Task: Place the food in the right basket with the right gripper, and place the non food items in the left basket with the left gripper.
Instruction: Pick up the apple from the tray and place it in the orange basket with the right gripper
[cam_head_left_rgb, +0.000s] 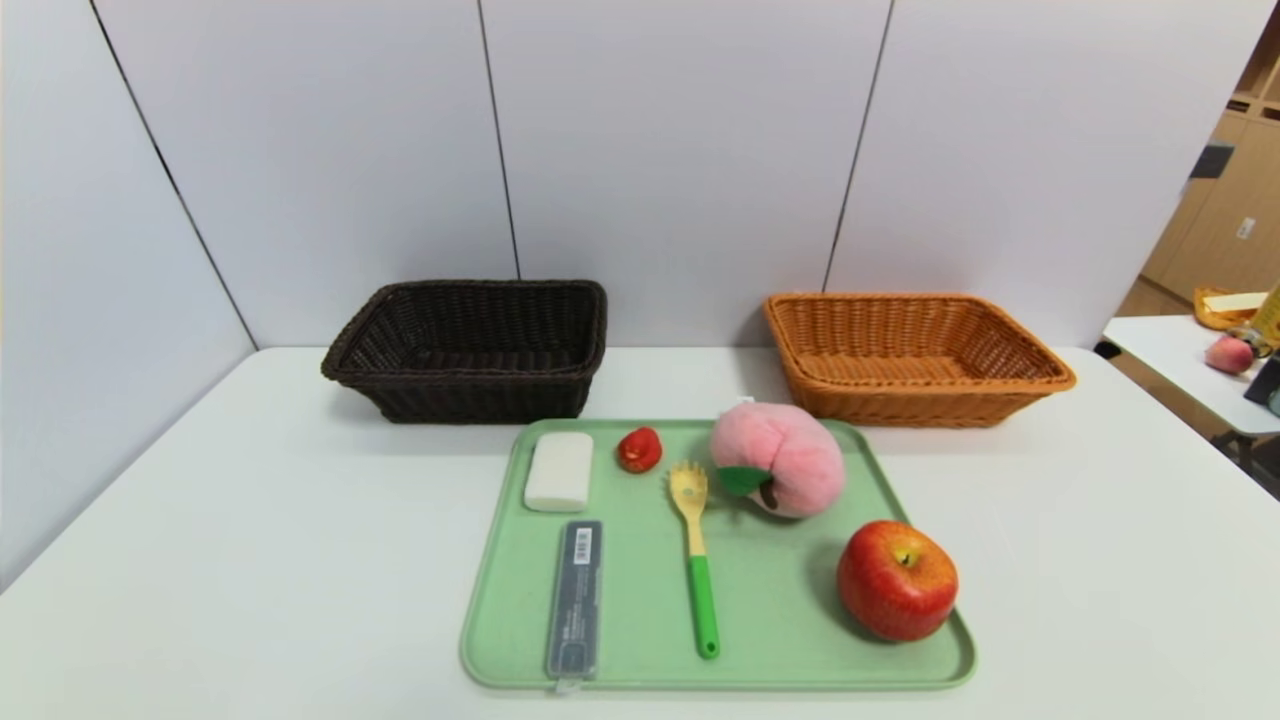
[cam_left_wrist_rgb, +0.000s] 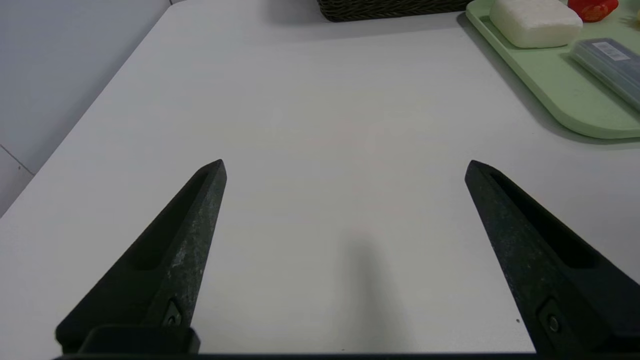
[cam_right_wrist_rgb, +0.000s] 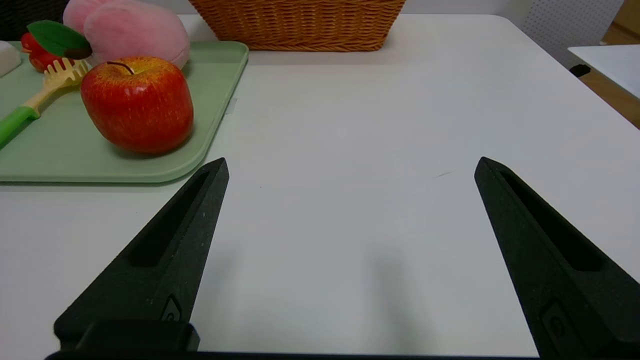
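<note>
— Claws wide, both empty: right gripper (cam_right_wrist_rgb: 350, 165), left gripper (cam_left_wrist_rgb: 345, 165) — which goes first?
— Right, I'd guess. Apple (cam_right_wrist_rgb: 137, 103) sits just ahead on the tray (cam_right_wrist_rgb: 220, 100); right basket (cam_right_wrist_rgb: 300, 25) lies beyond. Straddle it squarely — it's round.

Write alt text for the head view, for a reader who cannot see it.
A green tray on a white table holds a white block, a grey case, a fork, a strawberry, a plush peach and an apple. Behind it stand an empty dark basket on the left and an empty orange basket on the right.
</note>
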